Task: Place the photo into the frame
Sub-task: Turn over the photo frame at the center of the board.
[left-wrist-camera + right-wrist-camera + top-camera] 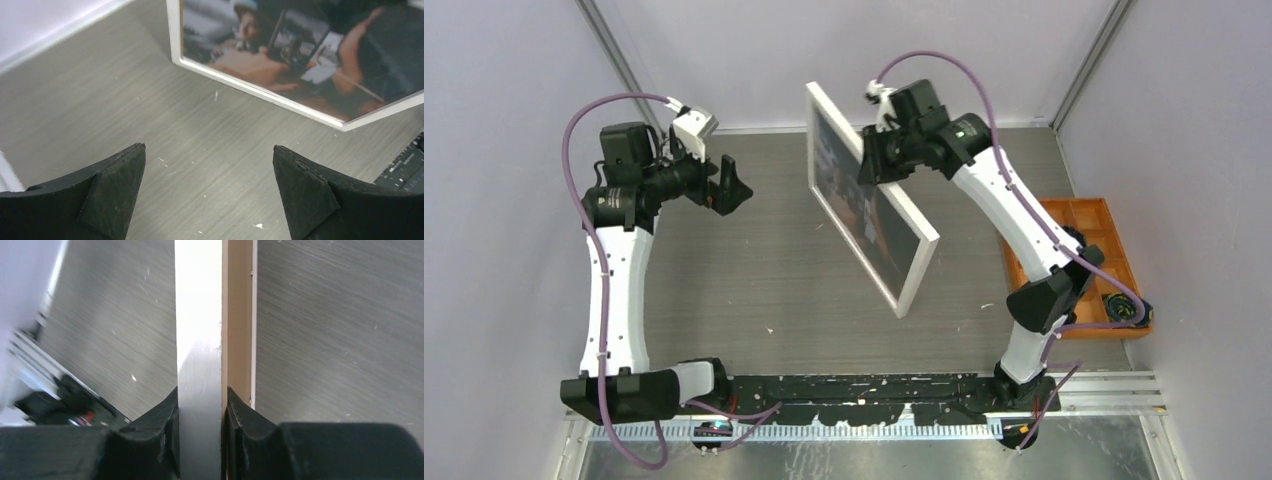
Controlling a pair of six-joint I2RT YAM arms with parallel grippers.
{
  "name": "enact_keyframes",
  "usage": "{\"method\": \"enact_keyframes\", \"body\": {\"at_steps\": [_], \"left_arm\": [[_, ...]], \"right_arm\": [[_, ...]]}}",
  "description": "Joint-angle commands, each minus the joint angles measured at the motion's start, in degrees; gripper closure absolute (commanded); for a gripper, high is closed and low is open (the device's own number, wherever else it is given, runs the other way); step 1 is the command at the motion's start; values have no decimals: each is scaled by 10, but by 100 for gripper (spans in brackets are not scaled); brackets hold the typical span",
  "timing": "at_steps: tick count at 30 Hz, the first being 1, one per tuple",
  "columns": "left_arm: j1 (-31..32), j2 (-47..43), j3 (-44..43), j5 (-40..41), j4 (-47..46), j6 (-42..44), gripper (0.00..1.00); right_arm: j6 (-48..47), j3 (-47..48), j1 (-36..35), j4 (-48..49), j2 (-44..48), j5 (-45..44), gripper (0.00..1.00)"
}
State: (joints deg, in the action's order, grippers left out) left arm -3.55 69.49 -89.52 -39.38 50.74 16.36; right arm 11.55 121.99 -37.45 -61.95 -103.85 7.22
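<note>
Right tool [200, 402] pinches thin white-fronted, wood-backed rectangular frame [921, 262] edge; glossy orange-brown photo [280, 55] inside, partly cropped; left tool [209, 150] spread beside frame.

The frame [916, 270], thin, white on its front and light wood at the back, stands on edge over the middle of the bench [724, 290]. It faces the bench's left side, with one edge pinched in the right gripper [200, 410]. The photo [280, 50], dark with orange-brown tones, sits inside behind the pane.
</note>
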Motion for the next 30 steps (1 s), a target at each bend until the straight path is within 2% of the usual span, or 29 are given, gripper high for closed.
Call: {"method": "enact_keyframes", "body": {"at_steps": [1,3,6,10,16,21,25,30], "left_arm": [[-24,-3,48,-54,0,-12,0],[-24,5,80,-81,-15,-12,0],[-23,22,120,-115,-49,-40,0],[-23,40,155,-69,-66,-14,0],[-23,78,178,-10,-49,46,0],[-23,96,188,25,-37,87,0],[-23,93,198,44,-31,91,0],[-24,79,226,81,-61,82,0]], "right_arm": [[211,-121,95,170,49,145,94],[250,-175,138,207,60,160,89],[263,-220,185,227,63,194,89],[247,-302,205,250,92,218,89],[313,-529,219,469,181,283,89],[351,-663,220,632,205,300,87],[373,-726,220,695,201,295,83],[395,-802,221,775,178,295,82]]}}
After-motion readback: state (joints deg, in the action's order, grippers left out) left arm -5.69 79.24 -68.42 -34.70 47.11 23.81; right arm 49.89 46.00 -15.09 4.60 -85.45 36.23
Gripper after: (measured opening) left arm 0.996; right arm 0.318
